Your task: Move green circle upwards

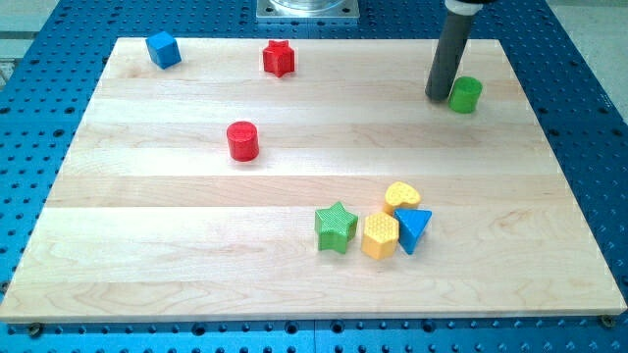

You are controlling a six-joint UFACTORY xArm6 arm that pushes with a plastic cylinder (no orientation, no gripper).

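Landmark is the green circle (pixel 465 94), near the counter's (pixel 147 245) top right corner; blue cube (pixel 163 49) far to its left, red star (pixel 279 58) left and slightly above, red cylinder (pixel 242 140) left and below; my tip (pixel 437 96) just beside its left, seemingly touching; no fingers on this rod, so open or closed doesn't apply; circle looks light, stiff, slides easily; push low from its bottom side, centred, or it may skid sideways.

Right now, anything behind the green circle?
Only bare board shows above the green circle. My tip stands at its left side, close or touching. The rod hides a strip of board behind itself.
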